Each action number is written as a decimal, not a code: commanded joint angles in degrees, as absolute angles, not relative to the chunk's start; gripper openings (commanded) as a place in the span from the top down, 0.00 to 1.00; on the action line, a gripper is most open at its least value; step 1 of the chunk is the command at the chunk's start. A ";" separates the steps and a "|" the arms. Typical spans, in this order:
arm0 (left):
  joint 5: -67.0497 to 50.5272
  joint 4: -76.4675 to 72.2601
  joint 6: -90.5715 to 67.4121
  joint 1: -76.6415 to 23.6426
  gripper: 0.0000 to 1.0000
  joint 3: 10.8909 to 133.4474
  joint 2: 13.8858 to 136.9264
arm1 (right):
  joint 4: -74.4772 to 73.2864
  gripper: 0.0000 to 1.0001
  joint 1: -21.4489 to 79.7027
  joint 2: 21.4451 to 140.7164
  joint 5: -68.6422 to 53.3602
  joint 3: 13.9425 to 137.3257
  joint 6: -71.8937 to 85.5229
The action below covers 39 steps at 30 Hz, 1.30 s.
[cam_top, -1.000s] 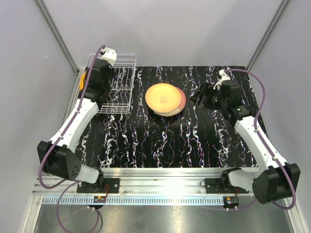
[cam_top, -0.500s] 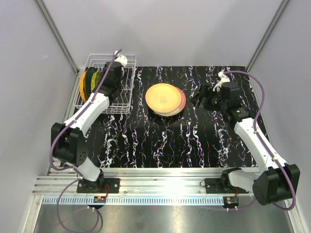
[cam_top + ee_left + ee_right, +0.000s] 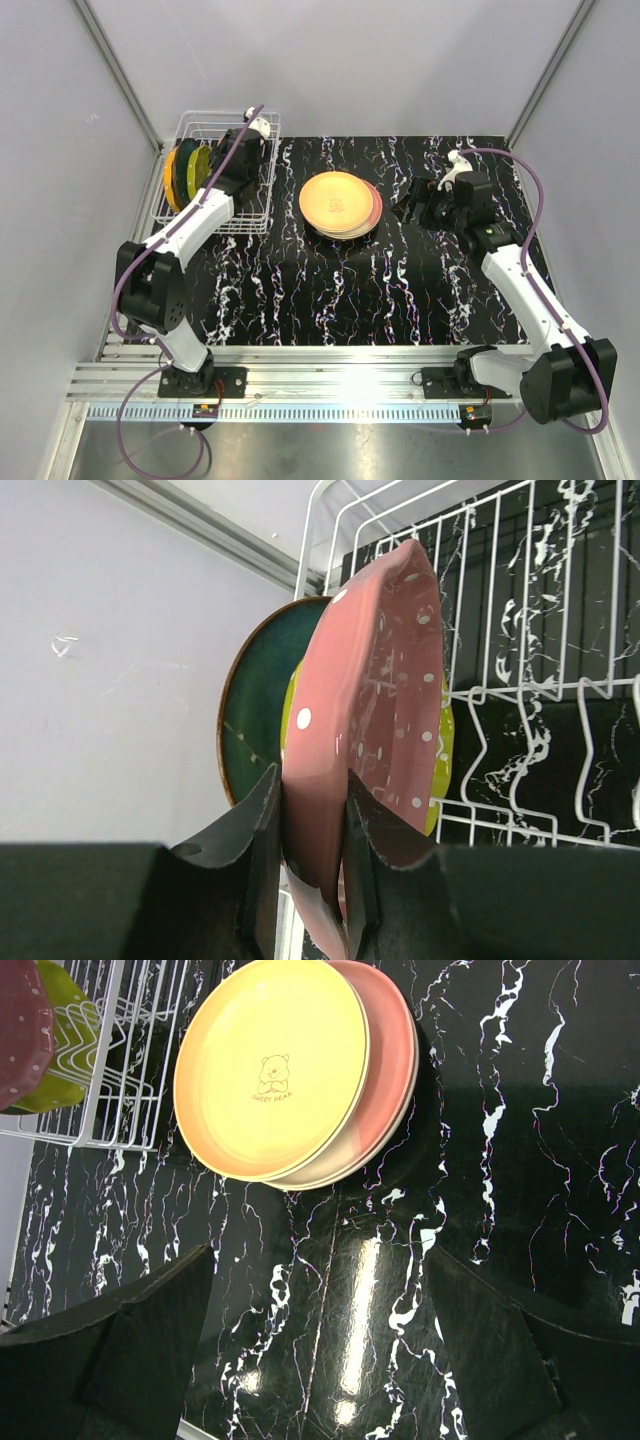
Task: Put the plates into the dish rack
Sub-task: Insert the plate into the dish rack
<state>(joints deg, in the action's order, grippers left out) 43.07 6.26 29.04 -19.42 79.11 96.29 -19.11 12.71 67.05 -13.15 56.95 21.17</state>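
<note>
Rim of pink plate (image 3: 372,710) in left gripper (image 3: 312,802), upright within dish rack (image 3: 255,205)

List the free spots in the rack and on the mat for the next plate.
Free: dish rack slots on its right side, between the pink dotted plate in the left gripper and the stack-side wall; the mat on the near side of the plate stack. Crowded: rack's left end, plates standing together.
</note>
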 commanded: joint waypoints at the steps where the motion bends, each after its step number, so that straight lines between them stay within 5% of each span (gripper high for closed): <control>1: 48.60 -4.22 32.69 -19.69 1.00 84.29 94.31 | -16.35 0.05 12.83 66.88 -13.27 57.30 20.21; 39: 43.59 -0.18 18.81 -15.82 1.00 77.35 97.12 | -17.23 0.05 12.92 68.47 -13.80 57.57 19.69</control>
<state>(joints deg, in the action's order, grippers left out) 42.61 5.54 21.47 -16.47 77.47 99.59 -19.16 12.71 68.55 -13.17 56.95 20.71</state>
